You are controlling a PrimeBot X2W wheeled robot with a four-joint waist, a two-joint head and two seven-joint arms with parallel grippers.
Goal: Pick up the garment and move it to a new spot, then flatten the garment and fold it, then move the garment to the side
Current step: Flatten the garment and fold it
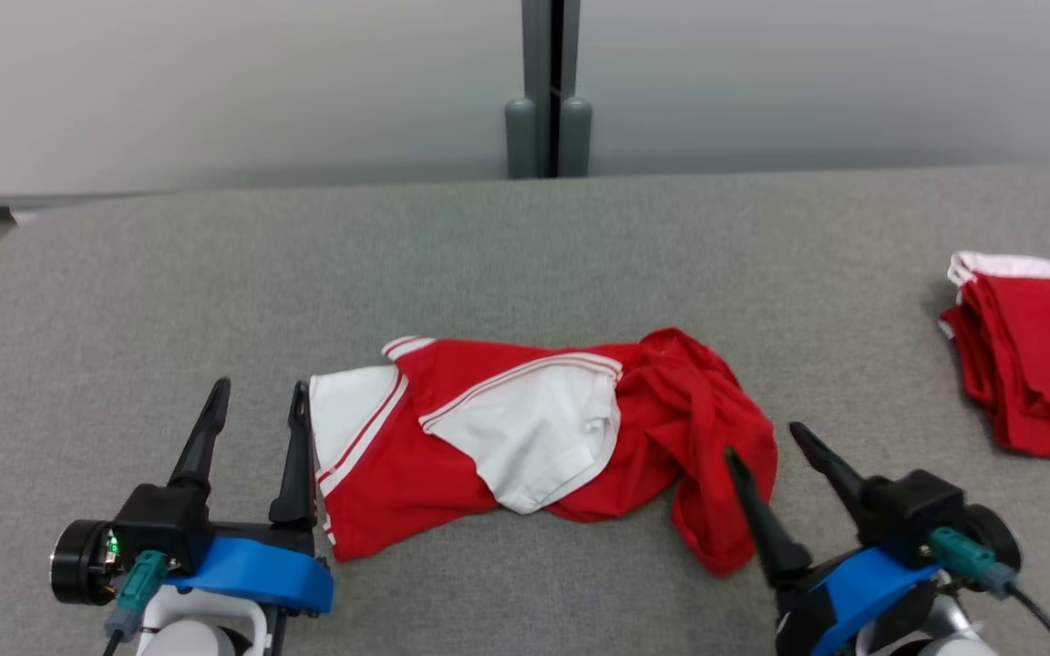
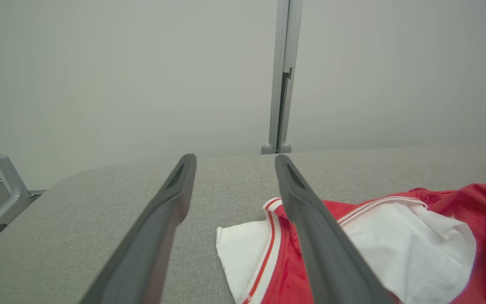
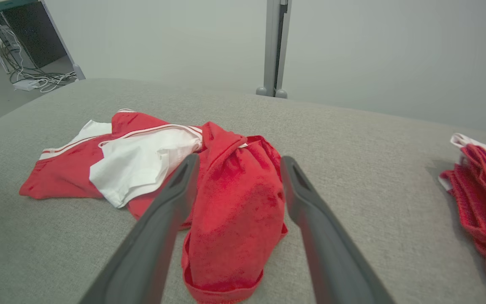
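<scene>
red and white garment [image 1: 525, 428] lies crumpled on the grey table [image 1: 488, 264], just toward six o'clock of centre. left gripper [image 1: 260, 385] sits at its nine o'clock edge, right gripper [image 1: 763, 440] at its four o'clock, both spread apart, gripping nothing.

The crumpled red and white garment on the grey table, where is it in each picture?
Head view: crumpled red and white garment, middle, low down.
Left wrist view: bottom right corner.
Right wrist view: middle, spreading left and down.
Shared landmark: grey upright post, top middle of every view.
</scene>
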